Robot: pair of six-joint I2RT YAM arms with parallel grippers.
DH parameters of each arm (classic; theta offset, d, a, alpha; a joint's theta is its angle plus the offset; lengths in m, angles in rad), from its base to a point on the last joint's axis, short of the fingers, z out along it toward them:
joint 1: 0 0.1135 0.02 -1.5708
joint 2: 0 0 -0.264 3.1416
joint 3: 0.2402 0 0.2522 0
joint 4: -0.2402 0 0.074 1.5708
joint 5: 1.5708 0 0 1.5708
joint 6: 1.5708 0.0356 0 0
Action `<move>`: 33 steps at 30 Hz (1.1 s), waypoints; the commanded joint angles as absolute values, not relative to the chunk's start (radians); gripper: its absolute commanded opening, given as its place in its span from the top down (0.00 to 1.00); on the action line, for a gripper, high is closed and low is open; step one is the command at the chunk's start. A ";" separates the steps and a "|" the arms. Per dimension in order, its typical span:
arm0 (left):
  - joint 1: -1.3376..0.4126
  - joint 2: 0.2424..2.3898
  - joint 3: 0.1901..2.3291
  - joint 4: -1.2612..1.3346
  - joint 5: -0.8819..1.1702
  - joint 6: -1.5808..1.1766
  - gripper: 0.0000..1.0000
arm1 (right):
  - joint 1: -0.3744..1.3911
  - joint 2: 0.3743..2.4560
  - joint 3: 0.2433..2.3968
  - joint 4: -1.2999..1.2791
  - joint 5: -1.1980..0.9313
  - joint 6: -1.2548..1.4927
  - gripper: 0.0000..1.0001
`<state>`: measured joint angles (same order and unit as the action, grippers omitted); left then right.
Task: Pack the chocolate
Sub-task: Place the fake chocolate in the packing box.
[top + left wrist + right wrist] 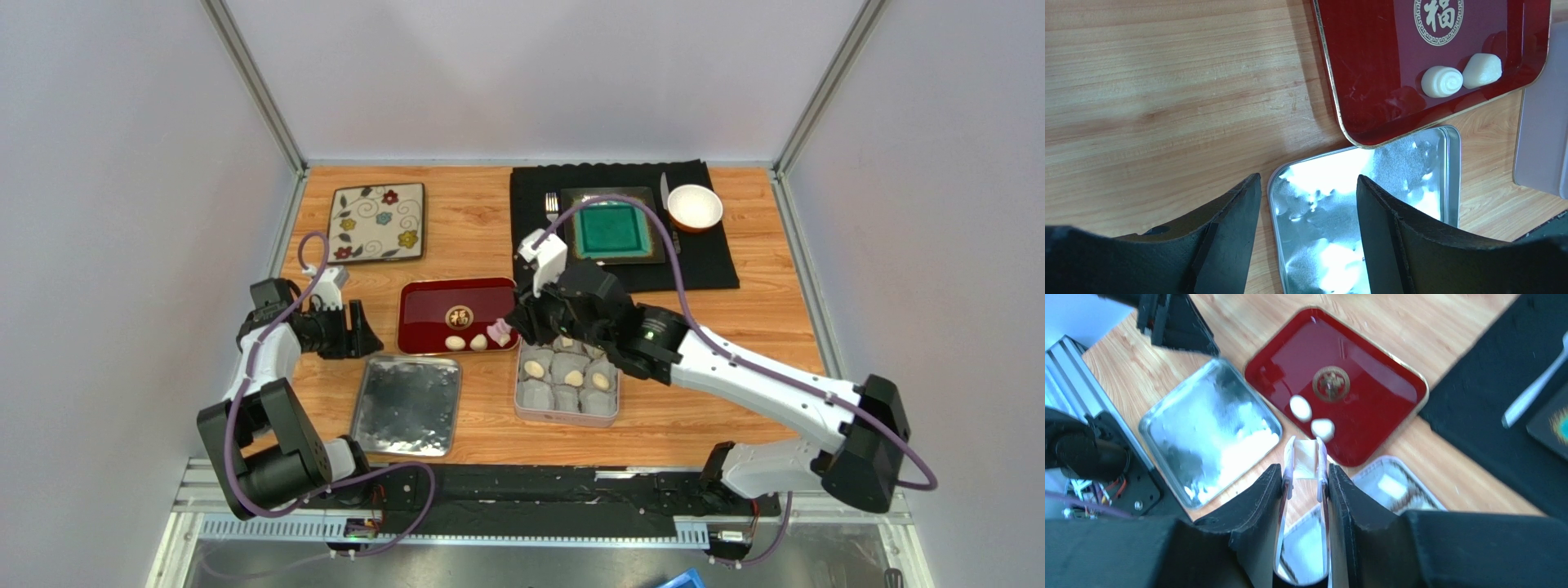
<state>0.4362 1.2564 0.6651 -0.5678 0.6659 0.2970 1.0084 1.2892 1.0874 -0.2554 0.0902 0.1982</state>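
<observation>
Closest in, the right wrist view shows what the overhead view cannot. The right gripper (pixel 1304 474) is pinching a thin white piece (pixel 1305 459) with pinkish edges, and its side walls sit pressed against the inner faces of the fingers. What the piece is I cannot tell. Directly beneath those fingers lies the open tin (pixel 1395 484). Only the overhead camera shows its white paper cups (pixel 566 399), several of which have chocolate (pixel 535 366) sitting in them.

Just ahead of the fingertips is the red tray (pixel 1376 410). Two loose lumps (pixel 1300 408) lie side by side near its closer edge, and the nearer one is just beyond the tip of the white piece. To the left of this gripper the silver lid (pixel 1204 429) lies flat on the wood.

The left gripper (pixel 1309 184) stands spread wide with nothing between its fingers. In its own camera a corner of the lid shows in the gap. That camera alone shows that one loose lump carries a swirl; the tray bears a gold emblem.

Farthest out, and plain only from overhead, a floral plate (pixel 378 222) lies beyond the left gripper. Beyond the right gripper a black mat (pixel 724 263) holds a green dish (pixel 611 233), a fork (pixel 551 202) and a white bowl (pixel 694 206).
</observation>
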 commanded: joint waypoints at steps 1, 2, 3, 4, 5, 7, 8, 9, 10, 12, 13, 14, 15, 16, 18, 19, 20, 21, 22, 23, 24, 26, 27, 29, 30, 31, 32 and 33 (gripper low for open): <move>0.446 1.232 0.706 -0.583 0.696 0.319 0.34 | 1.012 1.160 1.026 -0.334 0.120 0.247 0.76; 0.448 1.230 0.706 -0.586 0.696 0.316 0.34 | 1.012 1.143 1.003 -0.342 0.118 0.255 0.76; 0.446 1.229 0.707 -0.587 0.701 0.316 0.33 | 1.014 1.131 0.993 -0.354 0.117 0.262 0.76; 0.448 1.227 0.709 -0.588 0.701 0.314 0.33 | 1.014 1.109 0.982 -0.357 0.117 0.271 0.76; 0.448 1.227 0.710 -0.591 0.704 0.313 0.33 | 1.017 1.101 0.959 -0.362 0.117 0.278 0.76; 0.448 1.224 0.712 -0.592 0.706 0.314 0.33 | 1.023 1.086 0.939 -0.365 0.117 0.290 0.76; 0.446 1.224 0.712 -0.594 0.704 0.314 0.34 | 1.023 1.078 0.922 -0.368 0.114 0.293 0.76; 0.446 1.226 0.713 -0.595 0.703 0.313 0.33 | 1.028 1.075 0.914 -0.370 0.110 0.299 0.76; 0.448 1.224 0.713 -0.597 0.703 0.316 0.33 | 1.029 1.074 0.908 -0.370 0.106 0.307 0.76; 0.448 1.226 0.713 -0.597 0.701 0.319 0.33 | 1.038 1.074 0.891 -0.370 0.101 0.314 0.76; 0.448 1.226 0.713 -0.600 0.701 0.318 0.33 | 1.043 1.075 0.888 -0.371 0.100 0.322 0.76; 0.448 1.224 0.713 -0.598 0.701 0.318 0.33 | 1.048 1.080 0.884 -0.374 0.100 0.325 0.76; 0.448 1.226 0.713 -0.598 0.701 0.318 0.33 | 1.049 1.080 0.877 -0.376 0.100 0.327 0.76; 0.446 1.226 0.713 -0.598 0.701 0.321 0.34 | 1.051 1.078 0.874 -0.377 0.100 0.330 0.76; 0.446 1.224 0.713 -0.600 0.703 0.322 0.34 | 1.054 1.077 0.864 -0.374 0.101 0.336 0.76; 0.448 1.224 0.713 -0.601 0.703 0.322 0.34 | 1.052 1.074 0.855 -0.373 0.104 0.337 0.76; 0.446 1.223 0.712 -0.601 0.703 0.324 0.33 | 1.052 1.074 0.848 -0.368 0.103 0.342 0.76; 0.446 1.223 0.712 -0.603 0.704 0.322 0.33 | 1.054 1.075 0.844 -0.365 0.103 0.345 0.76; 0.446 1.223 0.713 -0.601 0.703 0.325 0.33 | 1.054 1.077 0.838 -0.361 0.101 0.348 0.76; 0.446 1.221 0.713 -0.604 0.701 0.327 0.33 | 1.054 1.080 0.831 -0.351 0.100 0.350 0.76; 0.446 1.221 0.715 -0.603 0.703 0.325 0.34 | 1.055 1.081 0.828 -0.345 0.095 0.353 0.75; 0.448 1.223 0.716 -0.604 0.703 0.327 0.33 | 1.055 1.095 0.818 -0.331 0.094 0.354 0.73; 0.446 1.223 0.716 -0.606 0.703 0.325 0.34 | 1.057 1.100 0.816 -0.328 0.092 0.356 0.71; 0.448 1.220 0.718 -0.604 0.703 0.327 0.33 | 1.057 1.114 0.816 -0.324 0.094 0.356 0.69; 0.446 1.218 0.718 -0.607 0.703 0.325 0.33 | 1.057 1.115 0.818 -0.321 0.098 0.354 0.66; 0.446 1.218 0.718 -0.607 0.701 0.328 0.33 | 1.058 1.117 0.819 -0.318 0.098 0.356 0.64; 0.446 1.218 0.718 -0.609 0.698 0.330 0.33 | 1.057 1.115 0.824 -0.314 0.101 0.354 0.63; 0.446 1.219 0.719 -0.609 0.698 0.331 0.33 | 1.057 1.114 0.827 -0.310 0.101 0.353 0.62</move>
<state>0.4385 1.2469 0.6819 -0.6064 0.6765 0.2985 1.0515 1.1179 0.8131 -0.3874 0.0963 0.3439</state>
